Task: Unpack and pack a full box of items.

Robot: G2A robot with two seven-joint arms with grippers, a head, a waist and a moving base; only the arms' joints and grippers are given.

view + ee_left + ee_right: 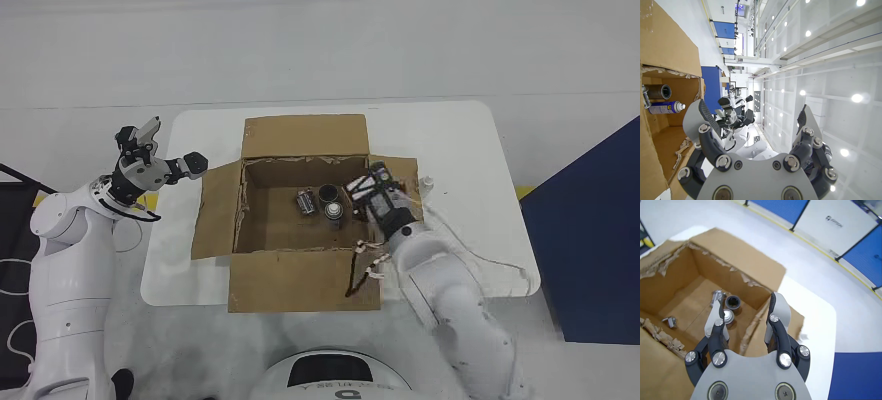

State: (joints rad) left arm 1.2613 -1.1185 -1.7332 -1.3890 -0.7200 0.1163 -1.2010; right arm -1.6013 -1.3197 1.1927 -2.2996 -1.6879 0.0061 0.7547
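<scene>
On the white table (pixel 470 130) sits a brown cardboard box (pixel 275 235) with all four flaps folded out. Torn paper bits stick out along its rim.

Down inside, toward the right side of the box, a few things are close together. A blue spray can (pixel 664 107) with a white tip stands up. A dark metal tube (pixel 657 91) stands on its end just beside the can, on the far side. A shiny metal part (pixel 716 295) lies next to them, on their left. One more small metal piece (pixel 670 321) lies apart from them on the box floor.

The right gripper (pixel 746 306) hangs over the right edge of the box. Its two fingers are spread apart and hold nothing. One finger is above the inside, over the can. The other is above the right flap, so the box wall runs between them. I cannot tell if the gripper touches the wall.

The left gripper (pixel 753 115) is off to the left of the box, past the left flap, by the table's left edge. It points roughly sideways, its fingers are wide apart, and nothing is between them.

A small white scrap (pixel 428 183) lies on the table just right of the right flap. A big blue panel (pixel 590 240) stands on the floor to the right of the table.
</scene>
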